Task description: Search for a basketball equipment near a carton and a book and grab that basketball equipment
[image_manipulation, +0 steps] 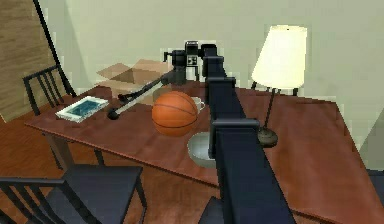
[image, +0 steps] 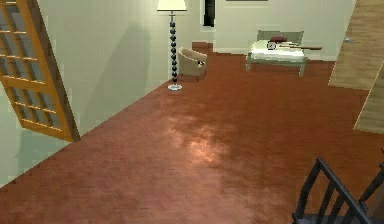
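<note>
Arm side view: my arm [image_manipulation: 238, 150] reaches out over a brown wooden surface [image_manipulation: 310, 140]. My gripper [image_manipulation: 172, 60] is at the arm's far end, with an open carton [image_manipulation: 135, 75] just to its left on the surface. I cannot tell how its fingers are set, nor whether it holds anything.

The basketball [image_manipulation: 174, 110], orange, rests on the surface just left of the arm, on the near side of the gripper. The carton stands beyond the ball, toward the far edge. A book [image_manipulation: 82, 108] with a bluish cover lies flat near the surface's left end. My gripper's fingers reach aslant toward the book, their tips between book and ball. A grey bowl [image_manipulation: 203, 148] sits against the arm's left side, nearer than the ball. A table lamp [image_manipulation: 278, 62] with a pale shade stands right of the arm. A dark chair [image_manipulation: 45, 85] stands at the surface's left end.

Forward view: a red-brown floor [image: 200, 140] runs to a floor lamp [image: 172, 40] and a bed [image: 277, 52] at the far wall. A glazed wooden door [image: 35, 70] is at the left.
</note>
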